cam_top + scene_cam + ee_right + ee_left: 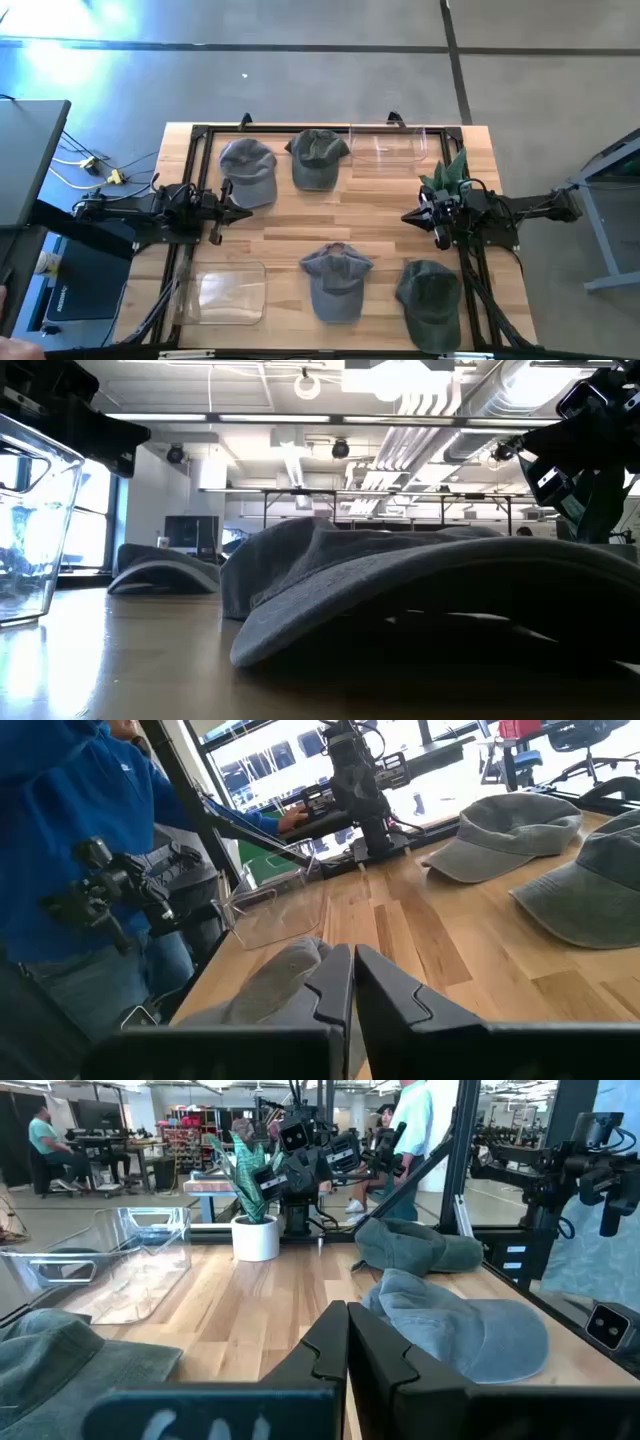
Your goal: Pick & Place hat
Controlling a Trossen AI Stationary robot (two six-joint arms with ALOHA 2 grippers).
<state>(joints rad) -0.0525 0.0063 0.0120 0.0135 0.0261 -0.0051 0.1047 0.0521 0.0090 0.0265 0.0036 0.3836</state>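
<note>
On the pale wooden plank worktop lie four soft fabric caps: a light grey cap and a dark grey-green cap along the far edge, a blue-grey cap and a dark green cap along the near edge. A clear plastic bin stands at the far right, just beside the dark grey-green cap, and a second clear plastic bin sits at the near left. A small green potted plant in a white pot stands by the right edge, close behind the right arm. The left gripper hovers over bare wood at the left, just in front of the light grey cap, its fingers pressed together on nothing. The right gripper hangs over bare wood at the right, between the plant and the dark green cap, its fingers likewise closed and empty. No cap is held; all four rest flat on the wood.
</note>
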